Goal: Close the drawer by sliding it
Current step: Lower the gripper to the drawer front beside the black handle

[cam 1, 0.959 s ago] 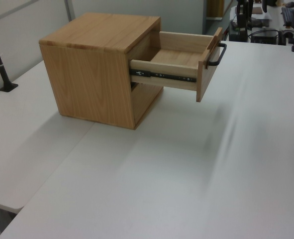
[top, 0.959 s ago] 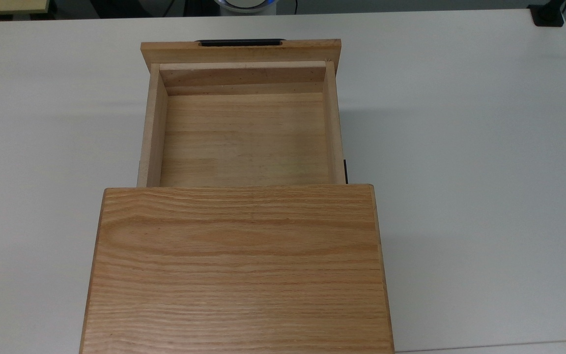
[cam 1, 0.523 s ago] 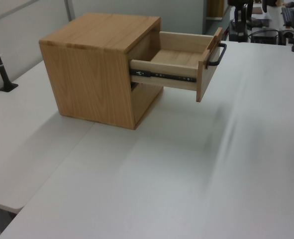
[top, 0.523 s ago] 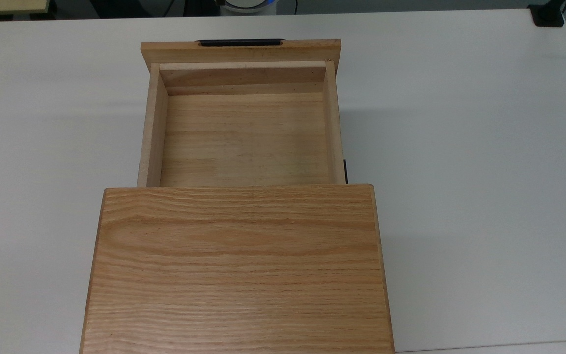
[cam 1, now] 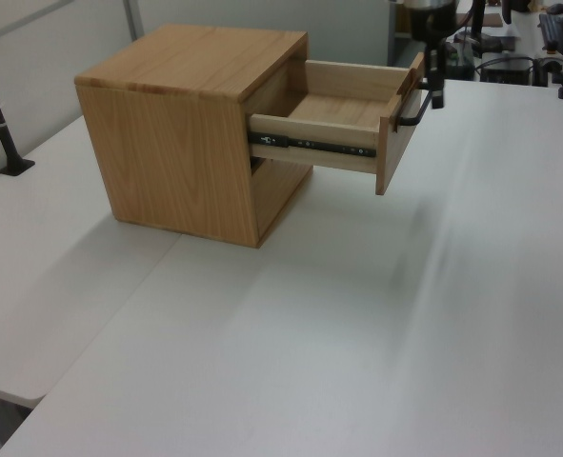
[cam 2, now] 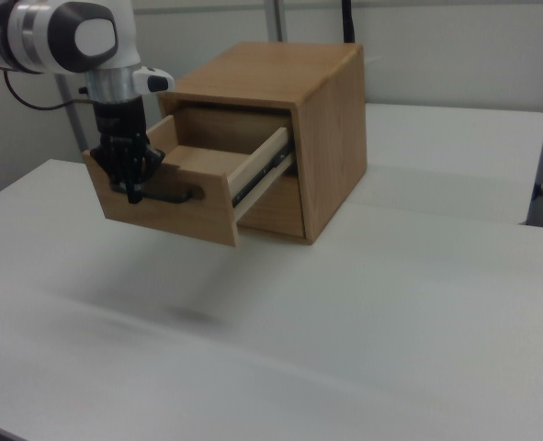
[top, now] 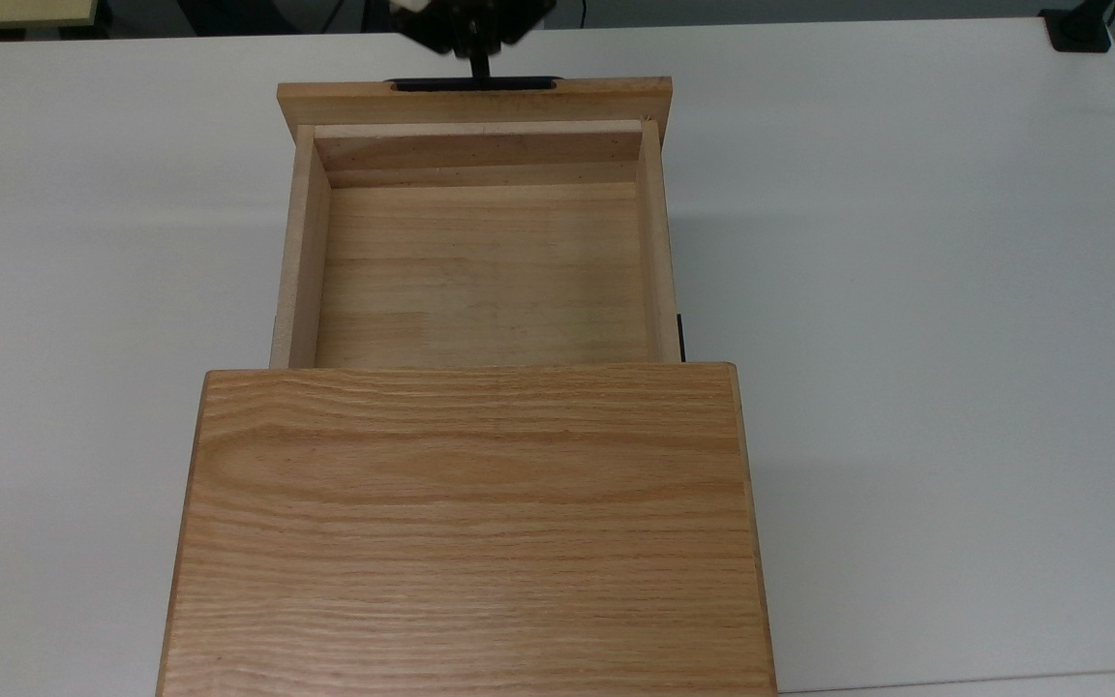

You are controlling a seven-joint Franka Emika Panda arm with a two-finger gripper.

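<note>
The cabinet stands on the table. The drawer juts out of it toward the top view's upper edge, hanging above the tabletop; in the right view it points to the right view's left. Its handle sits on the outer face of the front panel. The gripper hangs in front of that panel, at the handle, seemingly touching it, though contact is hard to judge. A slide rail runs along the drawer's side, between panel and cabinet.

Likely lab, white tables, robot arm
</note>
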